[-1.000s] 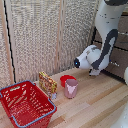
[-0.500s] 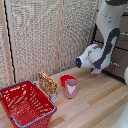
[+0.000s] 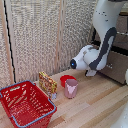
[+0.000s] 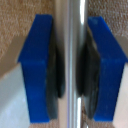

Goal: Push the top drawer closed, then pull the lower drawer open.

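Note:
In the wrist view my gripper is shut on a slim silver bar handle, with a blue-backed pad pressing it from each side. In the exterior view the white arm reaches down at the right, and the gripper sits against the lower drawer, whose brown front stands a little out from the cabinet. The top drawer shows above it behind the arm, largely hidden. I cannot tell from here whether it is fully in.
A red wire basket sits at the exterior view's left front. A yellow snack bag, a red bowl and a pink cup stand on the wooden table. Woven panels form the back wall.
The arm's elbow and wrist have shifted slightly toward the exterior view's left, away from the cabinet. The basket, bag and cups have not moved.

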You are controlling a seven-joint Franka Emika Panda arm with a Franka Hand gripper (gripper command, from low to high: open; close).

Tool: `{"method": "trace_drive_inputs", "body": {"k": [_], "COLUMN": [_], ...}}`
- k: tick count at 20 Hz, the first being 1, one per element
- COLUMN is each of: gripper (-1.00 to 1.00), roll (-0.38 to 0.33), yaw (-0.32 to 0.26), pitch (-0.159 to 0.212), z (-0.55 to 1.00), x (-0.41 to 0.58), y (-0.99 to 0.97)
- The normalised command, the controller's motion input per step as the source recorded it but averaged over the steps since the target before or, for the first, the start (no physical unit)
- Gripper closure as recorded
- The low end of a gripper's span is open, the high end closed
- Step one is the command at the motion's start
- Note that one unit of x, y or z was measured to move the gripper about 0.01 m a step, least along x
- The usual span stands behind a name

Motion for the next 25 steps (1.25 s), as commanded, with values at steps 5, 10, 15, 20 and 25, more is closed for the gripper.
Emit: {"method": "trace_drive_inputs", "body": {"k": [5,10,15,20,25], "gripper": [1.00,-1.00,-1.00,-1.00,-1.00], "roll": [0.075,0.031,0.026,0.157,0.234], "yaw": [0.025,0.048,0.000,0.000,-0.010], "pitch": [-0.042,-0.011,-0.003,0.003,0.002], "z": [-0.12,0.24,0.32,0.22,0.43], "x": [0.013,0.171,0.237,0.281,0.282], "y": [0.75,0.08,0.06,0.31,0.31]}}
